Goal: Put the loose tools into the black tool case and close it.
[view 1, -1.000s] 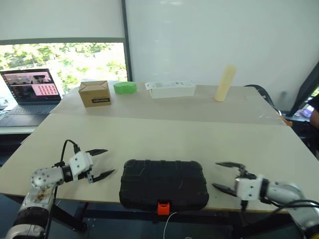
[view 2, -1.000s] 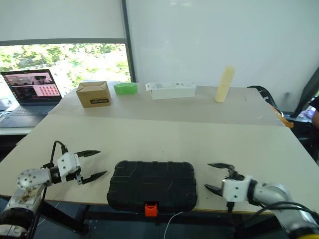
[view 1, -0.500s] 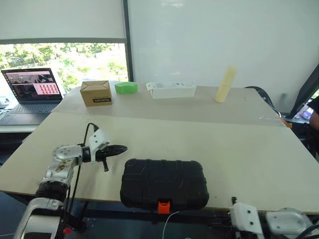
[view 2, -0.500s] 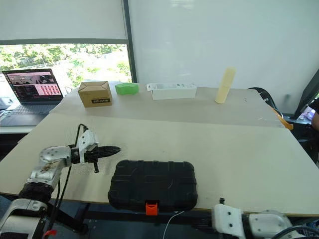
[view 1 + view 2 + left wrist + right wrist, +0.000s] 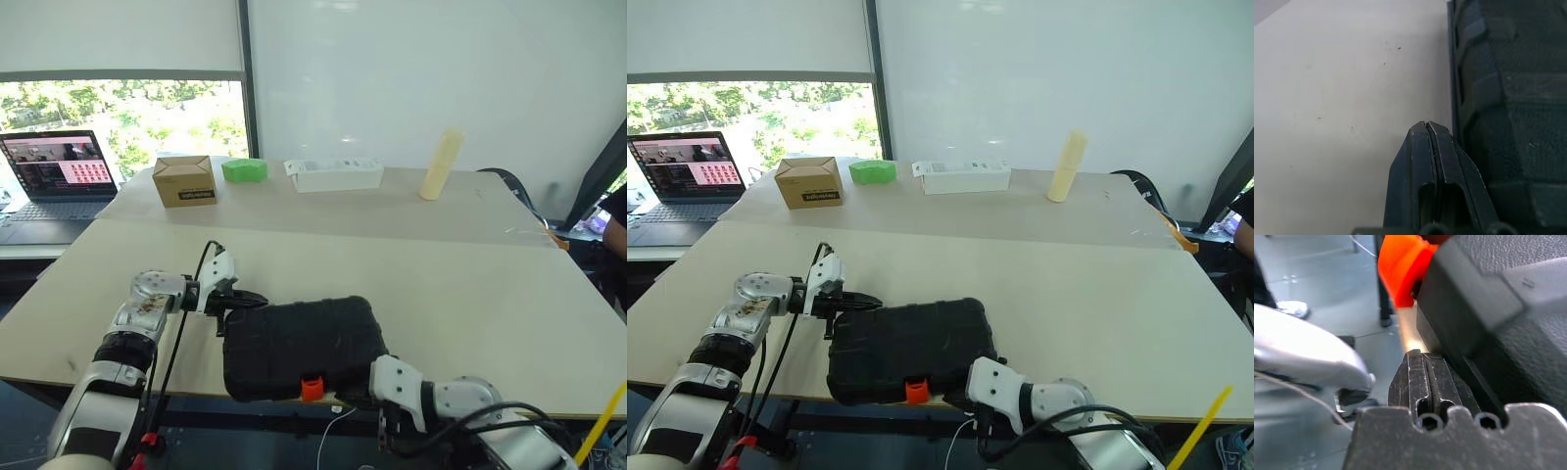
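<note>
A broad pale beige table (image 5: 470, 294) with a smooth matte top, faintly speckled in the left wrist view, stands before a white wall, with a bright window over greenery to the left. Far beyond both grippers, along the table's back edge, stand a small brown cardboard box (image 5: 184, 181), a green faceted object (image 5: 244, 170), a long white rectangular tray (image 5: 334, 175) and a tall cream cylinder (image 5: 440, 164). An open laptop (image 5: 54, 173) sits on a separate surface by the window.

The black tool case (image 5: 302, 347) lies shut at the table's near edge, between the two grippers. It is flat, moulded plastic with rounded corners, a pebbled skin and ribbed bumps along its sides, and a small glossy orange latch (image 5: 312, 389) on its front edge. Its long axis runs roughly across the table but skewed, the right end turned away from the robot, the latch side facing the near edge.

The left gripper (image 5: 253, 298) has its two black fingers pressed together on nothing, the tips just beside the case's back left corner; in the left wrist view the ribbed case wall runs right alongside them. The right gripper (image 5: 1419, 357) is likewise clenched empty, its tips tucked just under the case's front edge, close below the latch
</note>
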`<state>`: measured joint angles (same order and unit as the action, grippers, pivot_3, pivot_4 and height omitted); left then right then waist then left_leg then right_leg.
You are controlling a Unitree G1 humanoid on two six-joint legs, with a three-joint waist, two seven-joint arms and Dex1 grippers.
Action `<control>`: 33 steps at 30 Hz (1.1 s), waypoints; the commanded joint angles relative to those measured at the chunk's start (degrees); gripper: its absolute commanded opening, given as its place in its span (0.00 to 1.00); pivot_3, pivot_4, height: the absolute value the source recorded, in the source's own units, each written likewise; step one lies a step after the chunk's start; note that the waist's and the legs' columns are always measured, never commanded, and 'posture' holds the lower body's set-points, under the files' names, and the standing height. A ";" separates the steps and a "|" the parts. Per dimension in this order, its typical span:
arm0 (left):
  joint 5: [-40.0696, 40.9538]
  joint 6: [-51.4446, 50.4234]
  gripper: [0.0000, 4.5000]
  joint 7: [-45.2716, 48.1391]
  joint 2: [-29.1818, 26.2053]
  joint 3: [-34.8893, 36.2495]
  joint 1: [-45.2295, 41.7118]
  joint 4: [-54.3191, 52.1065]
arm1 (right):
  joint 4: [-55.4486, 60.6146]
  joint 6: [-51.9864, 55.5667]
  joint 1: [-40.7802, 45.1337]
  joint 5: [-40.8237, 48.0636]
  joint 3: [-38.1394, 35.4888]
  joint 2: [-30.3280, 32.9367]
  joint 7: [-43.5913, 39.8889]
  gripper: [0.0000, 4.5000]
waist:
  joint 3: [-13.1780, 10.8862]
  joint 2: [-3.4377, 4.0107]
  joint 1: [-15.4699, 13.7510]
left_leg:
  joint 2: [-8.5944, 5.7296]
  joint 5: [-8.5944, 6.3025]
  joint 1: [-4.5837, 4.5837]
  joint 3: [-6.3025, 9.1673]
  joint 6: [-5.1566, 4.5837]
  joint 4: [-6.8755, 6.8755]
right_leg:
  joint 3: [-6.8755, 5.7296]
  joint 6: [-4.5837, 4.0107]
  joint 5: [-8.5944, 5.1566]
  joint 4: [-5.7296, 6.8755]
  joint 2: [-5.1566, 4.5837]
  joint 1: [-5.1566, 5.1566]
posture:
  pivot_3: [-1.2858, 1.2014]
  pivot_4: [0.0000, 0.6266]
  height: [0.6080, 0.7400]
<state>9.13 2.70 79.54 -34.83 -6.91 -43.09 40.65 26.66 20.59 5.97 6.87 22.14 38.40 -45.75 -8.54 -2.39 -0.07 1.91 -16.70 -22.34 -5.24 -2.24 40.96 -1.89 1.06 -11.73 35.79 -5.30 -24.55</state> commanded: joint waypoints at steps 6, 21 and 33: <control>-0.19 0.68 0.01 -2.44 1.49 1.73 -0.39 1.04 | -7.56 -1.69 9.85 -2.45 -5.39 -4.40 3.59 0.00 | -0.01 0.00 0.04 | -0.01 0.00 -0.01 0.02 0.00 0.01 | -0.02 0.01 0.00 0.01 -0.02 0.01 | 0.52 0.24 1.00; 7.11 -8.13 0.01 -0.02 -0.49 6.33 -0.84 -10.42 | -3.94 -3.68 3.29 2.62 -12.65 3.81 -5.31 0.00 | -0.05 0.04 -0.56 | -0.05 -0.01 -0.33 0.21 -0.02 -0.01 | -0.28 0.04 0.00 0.01 -0.10 -0.05 | 0.52 0.24 1.00; -1.48 -9.15 0.01 -7.34 7.40 -3.10 -3.40 -12.67 | -4.59 -2.06 5.65 -2.59 -6.17 -3.56 -0.27 0.00 | -0.05 0.04 -0.34 | -0.11 0.01 -0.14 0.25 0.00 0.03 | -0.22 0.05 -0.01 -0.05 -0.08 0.07 | 0.52 0.24 1.00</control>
<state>9.05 -6.56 74.15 -27.64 -9.28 -44.92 27.81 21.82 19.74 10.47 5.04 15.97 35.18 -46.79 -8.59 -2.34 -0.42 1.81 -16.69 -22.48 -4.99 -2.23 40.99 -2.11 1.10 -11.74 35.73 -5.36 -24.49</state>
